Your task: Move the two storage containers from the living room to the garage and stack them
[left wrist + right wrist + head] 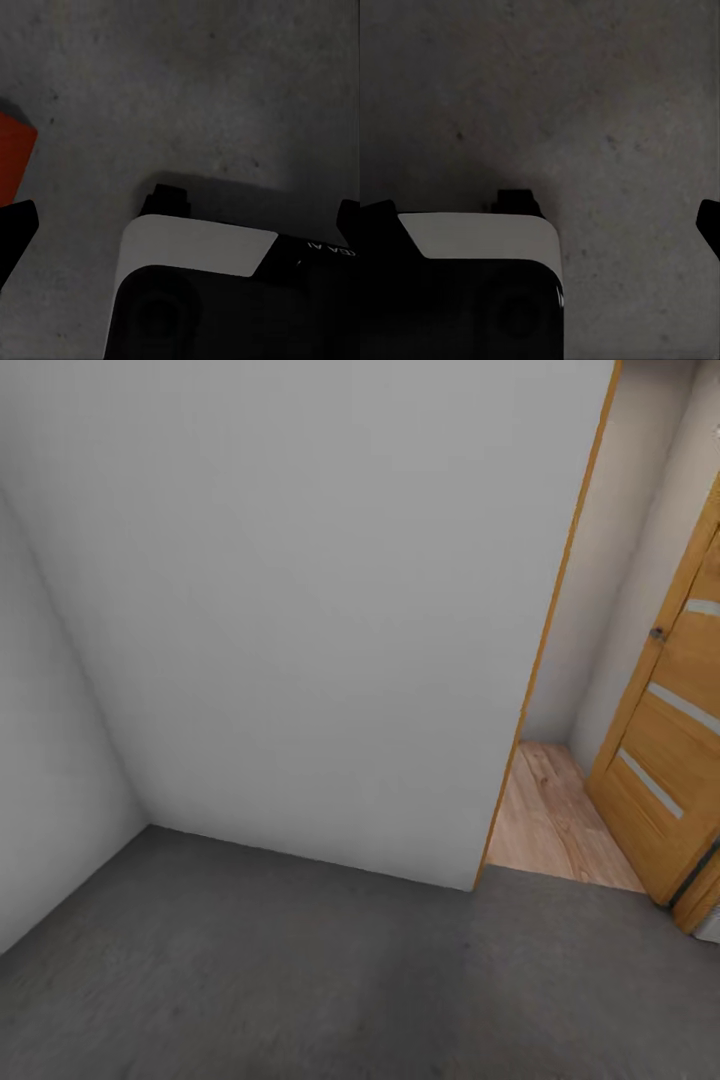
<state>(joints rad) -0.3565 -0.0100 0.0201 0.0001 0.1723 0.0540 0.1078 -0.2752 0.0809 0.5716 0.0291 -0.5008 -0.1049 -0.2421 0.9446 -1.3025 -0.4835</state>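
Observation:
A corner of an orange-red storage container shows in the left wrist view, resting on the dark grey speckled floor. My left gripper hangs above that floor, open, its dark fingertips wide apart with nothing between them. My right gripper is also open over the floor, empty, with one fingertip at the frame's edge. The second container is out of view. In the head view I face a garage corner with its grey floor.
Plain white walls meet in a corner ahead and to the left. At the right a doorway opens onto light wood plank flooring, with an open wooden door beside it. The robot's white and black base shows below both wrists.

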